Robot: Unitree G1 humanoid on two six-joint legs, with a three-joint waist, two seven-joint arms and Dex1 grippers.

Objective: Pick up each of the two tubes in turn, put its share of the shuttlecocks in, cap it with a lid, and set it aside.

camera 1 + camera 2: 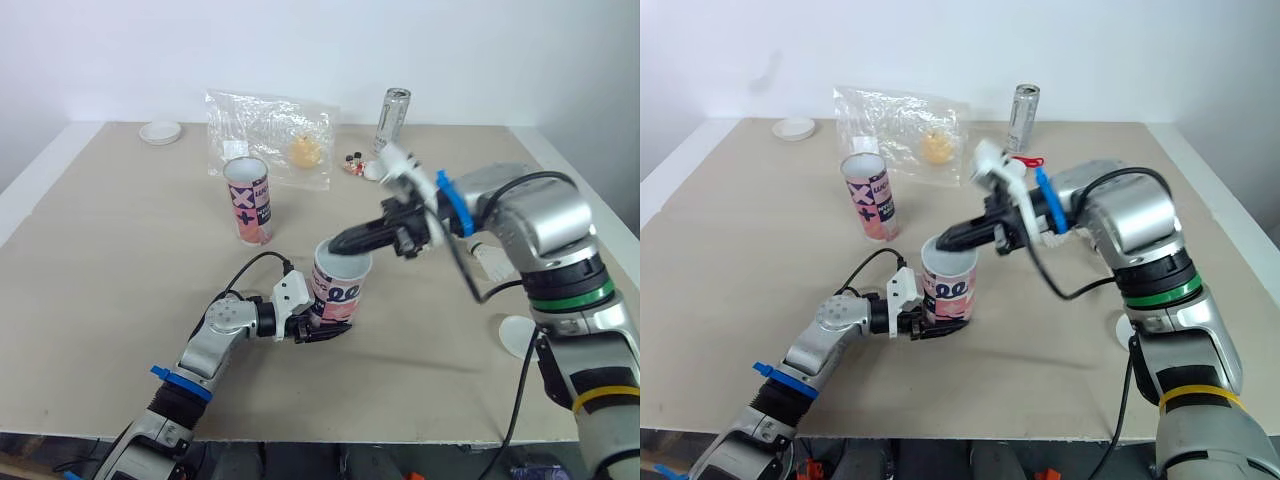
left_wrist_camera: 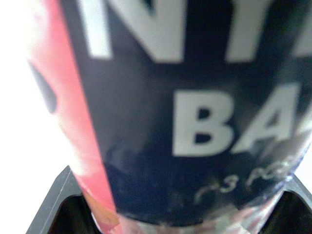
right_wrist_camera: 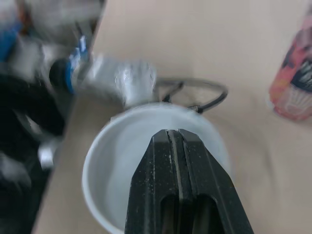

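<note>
A short pink and navy tube (image 1: 338,290) stands upright near the middle of the table, its mouth open and its white inside (image 3: 131,161) showing. My left gripper (image 1: 322,331) is shut on the tube's lower part; up close in the left wrist view the tube's printed wall (image 2: 185,112) sits between the fingers. My right gripper (image 1: 336,243) hovers over the tube's open mouth with its fingers (image 3: 168,146) pressed together and nothing seen between them. The second tube (image 1: 248,200) stands upright further back on the left.
A clear plastic bag (image 1: 268,138) lies at the back with a yellow item inside. A silver can (image 1: 392,118) stands at the back right. One white lid (image 1: 160,131) lies at the far left, another (image 1: 515,335) near my right arm. Small items (image 1: 355,165) lie by the can.
</note>
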